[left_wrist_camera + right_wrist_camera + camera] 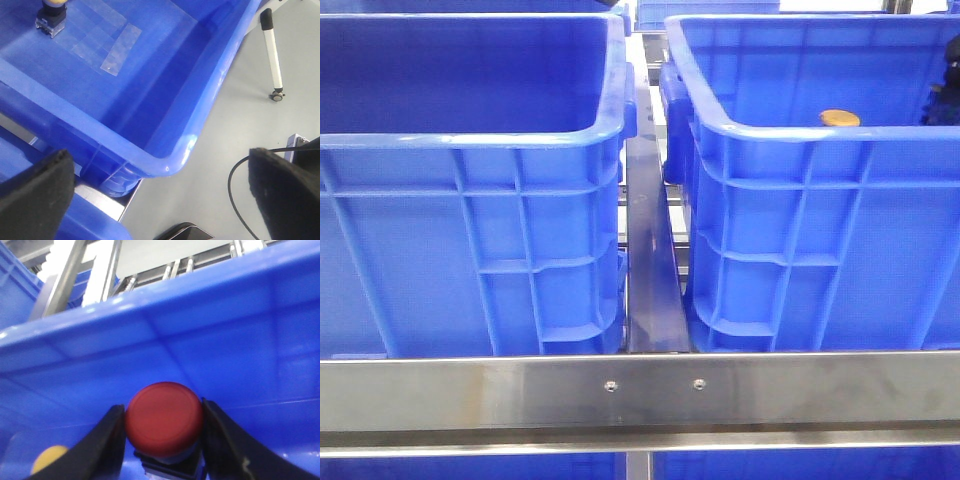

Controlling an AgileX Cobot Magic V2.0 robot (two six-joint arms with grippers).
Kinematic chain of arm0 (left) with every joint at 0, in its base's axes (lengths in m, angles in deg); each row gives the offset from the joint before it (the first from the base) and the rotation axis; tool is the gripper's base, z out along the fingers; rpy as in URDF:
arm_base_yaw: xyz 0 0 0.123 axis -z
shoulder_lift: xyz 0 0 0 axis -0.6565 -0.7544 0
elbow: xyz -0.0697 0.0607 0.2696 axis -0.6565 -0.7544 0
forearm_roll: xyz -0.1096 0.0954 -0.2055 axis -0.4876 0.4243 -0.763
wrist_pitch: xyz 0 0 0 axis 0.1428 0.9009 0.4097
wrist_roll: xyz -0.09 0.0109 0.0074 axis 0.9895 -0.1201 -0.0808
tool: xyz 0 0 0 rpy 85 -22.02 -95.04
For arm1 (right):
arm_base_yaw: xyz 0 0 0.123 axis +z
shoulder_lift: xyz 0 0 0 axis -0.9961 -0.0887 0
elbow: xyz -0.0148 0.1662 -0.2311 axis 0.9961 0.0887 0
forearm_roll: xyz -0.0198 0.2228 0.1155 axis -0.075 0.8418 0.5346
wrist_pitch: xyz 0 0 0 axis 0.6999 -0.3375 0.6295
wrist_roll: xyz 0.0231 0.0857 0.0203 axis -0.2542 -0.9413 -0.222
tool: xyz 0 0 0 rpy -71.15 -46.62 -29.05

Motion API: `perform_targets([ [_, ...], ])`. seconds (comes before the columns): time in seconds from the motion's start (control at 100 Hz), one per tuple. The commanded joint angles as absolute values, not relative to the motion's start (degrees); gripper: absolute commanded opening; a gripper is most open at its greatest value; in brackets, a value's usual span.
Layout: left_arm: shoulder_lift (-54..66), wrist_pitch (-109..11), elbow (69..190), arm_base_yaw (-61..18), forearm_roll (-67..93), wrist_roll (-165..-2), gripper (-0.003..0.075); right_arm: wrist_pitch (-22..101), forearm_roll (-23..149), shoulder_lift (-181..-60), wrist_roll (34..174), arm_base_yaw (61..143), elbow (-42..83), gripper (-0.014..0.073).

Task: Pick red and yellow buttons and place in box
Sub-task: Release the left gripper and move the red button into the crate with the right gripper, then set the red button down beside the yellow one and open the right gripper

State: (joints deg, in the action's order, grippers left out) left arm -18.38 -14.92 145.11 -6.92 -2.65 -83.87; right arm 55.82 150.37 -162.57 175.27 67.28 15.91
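Right wrist view: right hand (162, 440) grips a domed dark-red button (164, 418); left hand (160, 195) gapes wide.

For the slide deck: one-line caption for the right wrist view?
Right hand closed on the red button inside the blue crate, yellow button nearby.

Two crates side by side behind the front rail (640, 390): left crate (470, 135), right crate (760, 130), a slat (650, 270) in the gap between them. One button (839, 118) sits inside the right crate, past its front rim
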Motion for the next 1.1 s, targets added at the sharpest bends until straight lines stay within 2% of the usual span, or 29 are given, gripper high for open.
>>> perform_targets([
  [0.0,-16.2,-16.47,146.88,-6.61,-5.49,-83.44,0.0661,59.0,152.83,-161.56,177.77,68.31,12.99,0.0281],
  [0.19,-16.2,-16.47,146.88,-6.61,-5.49,-83.44,0.0661,55.44,153.48,-164.38,182.74,70.51,12.12,0.0281],
  [0.73,-16.2,-16.47,146.88,-6.61,-5.6,-83.44,0.0661,52.72,153.88,-167.98,183.46,70.51,11.6,0.0286],
  [0.83,-16.2,-16.47,146.88,-6.61,-5.71,-83.44,0.0661,52.92,153.88,-167.98,183.46,70.51,11.6,0.0376],
  [0.95,-16.2,-16.47,146.88,-6.61,-5.71,-83.44,0.0661,53.06,154.43,-167.82,183.46,70.51,11.6,0.0548],
  [1.02,-16.2,-16.47,146.88,-6.61,-5.71,-83.44,0.0661,52.94,155.02,-167.77,183.46,70.45,11.6,0.0591],
  [1.09,-16.2,-16.47,146.88,-6.61,-5.71,-83.44,0.0661,52.89,155.93,-167.8,183.46,70.25,11.6,0.0596],
])
